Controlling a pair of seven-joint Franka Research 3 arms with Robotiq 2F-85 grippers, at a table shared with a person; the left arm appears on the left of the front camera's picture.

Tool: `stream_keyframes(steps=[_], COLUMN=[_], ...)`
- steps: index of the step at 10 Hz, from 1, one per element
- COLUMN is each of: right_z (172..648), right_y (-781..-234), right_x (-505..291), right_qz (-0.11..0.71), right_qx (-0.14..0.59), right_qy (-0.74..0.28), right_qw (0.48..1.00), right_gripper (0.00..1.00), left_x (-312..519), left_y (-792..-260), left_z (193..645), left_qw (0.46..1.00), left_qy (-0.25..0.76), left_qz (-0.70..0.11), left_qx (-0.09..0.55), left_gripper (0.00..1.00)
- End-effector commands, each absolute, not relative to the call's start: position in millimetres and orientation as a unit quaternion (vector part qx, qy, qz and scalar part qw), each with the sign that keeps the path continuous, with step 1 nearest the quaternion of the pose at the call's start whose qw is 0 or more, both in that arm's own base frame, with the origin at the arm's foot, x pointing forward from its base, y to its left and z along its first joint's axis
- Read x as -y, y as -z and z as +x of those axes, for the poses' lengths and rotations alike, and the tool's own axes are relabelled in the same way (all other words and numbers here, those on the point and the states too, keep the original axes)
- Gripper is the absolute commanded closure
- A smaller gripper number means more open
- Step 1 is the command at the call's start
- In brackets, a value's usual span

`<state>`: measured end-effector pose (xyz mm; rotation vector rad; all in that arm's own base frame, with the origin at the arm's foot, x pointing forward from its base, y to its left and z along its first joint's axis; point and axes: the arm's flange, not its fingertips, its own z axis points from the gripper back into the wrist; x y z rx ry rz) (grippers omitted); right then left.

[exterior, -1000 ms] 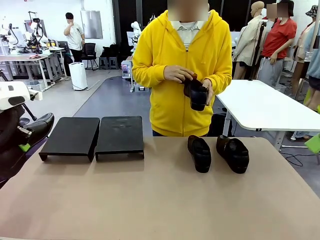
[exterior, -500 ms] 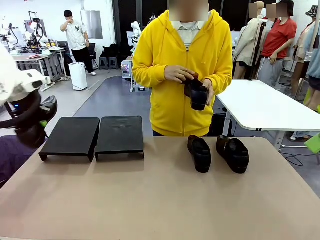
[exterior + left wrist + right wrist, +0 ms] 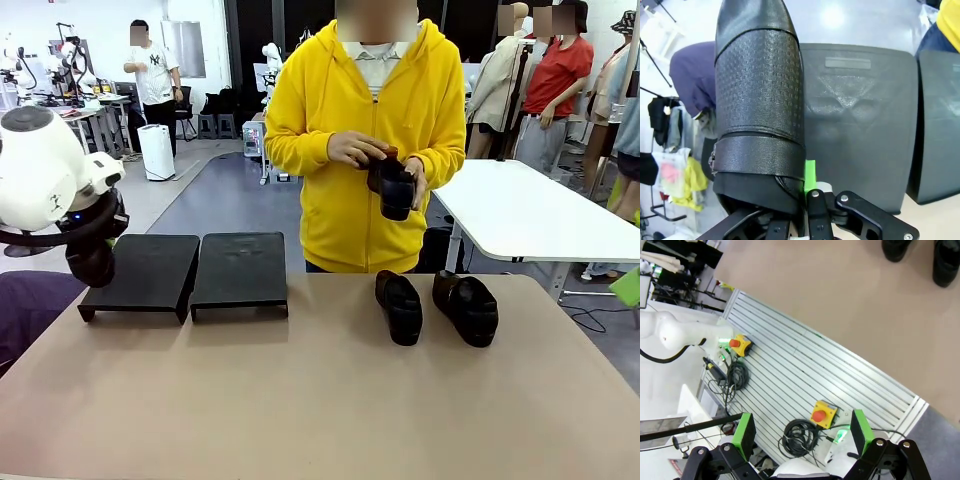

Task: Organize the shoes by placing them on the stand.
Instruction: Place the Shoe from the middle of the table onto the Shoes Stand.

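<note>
Off the near edge of the table [image 3: 300, 400], holds the right gripper [image 3: 802, 432] spread wide. At 9 o'clock, clamps one shoe [image 3: 760, 100] by its heel end in the left gripper [image 3: 800, 195], toe above the left stand [image 3: 860, 125]. Faces two shoes [image 3: 402, 308] [image 3: 467, 310] at 1 o'clock, a fourth shoe [image 3: 397, 195] in the person's hands [image 3: 352, 148] at 12.

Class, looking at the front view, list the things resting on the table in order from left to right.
left black stand → right black stand → left shoe → right shoe
</note>
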<state>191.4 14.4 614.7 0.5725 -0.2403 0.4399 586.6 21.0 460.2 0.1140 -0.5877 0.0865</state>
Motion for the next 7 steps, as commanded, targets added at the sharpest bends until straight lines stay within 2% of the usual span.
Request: stream_keyframes(steps=[1, 7], right_z=[192.3, 192.3], right_y=[-617.0, -617.0], right_x=[-13.2, -13.2], right_qz=[0.281, 0.281], right_qx=[0.121, 0.121], right_qy=[-0.227, -0.227], right_qw=[0.925, 0.925], right_gripper=[0.00, 0.00], left_x=[-5.5, -0.1], left_y=[-456.4, -438.1], left_z=[597.0, 605.7], left_qw=[0.957, 0.964], left_qy=[-0.039, -0.009], left_qz=[0.076, 0.097], left_qx=[0.276, 0.249], left_gripper=[1.00, 1.00])
